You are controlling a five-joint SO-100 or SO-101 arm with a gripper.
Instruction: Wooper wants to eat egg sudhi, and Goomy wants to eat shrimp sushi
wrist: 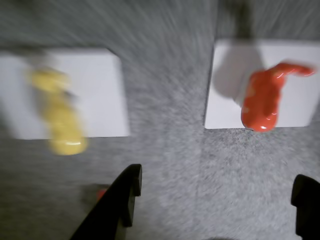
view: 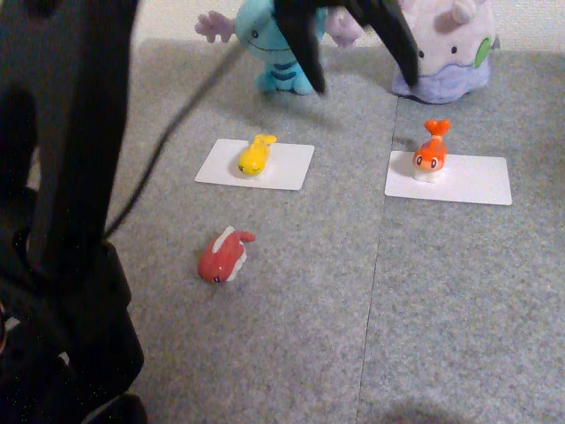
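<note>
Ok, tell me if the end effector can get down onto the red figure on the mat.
Probably yes: the end effector is open and empty, and the red figure lies alone on bare mat, away from both cards.

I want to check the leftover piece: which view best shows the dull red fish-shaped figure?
The other view: the dull red fish-shaped figure lies sharp and whole on the grey mat. The wrist view shows at most a blurred red speck beside a finger.

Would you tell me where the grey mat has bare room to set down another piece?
In the other view, the mat lies bare right of the red figure and below the orange shrimp sushi's white card. A narrower strip runs between that card and the egg sudhi's card. It is crowded near Wooper and Goomy, under the open gripper.
</note>
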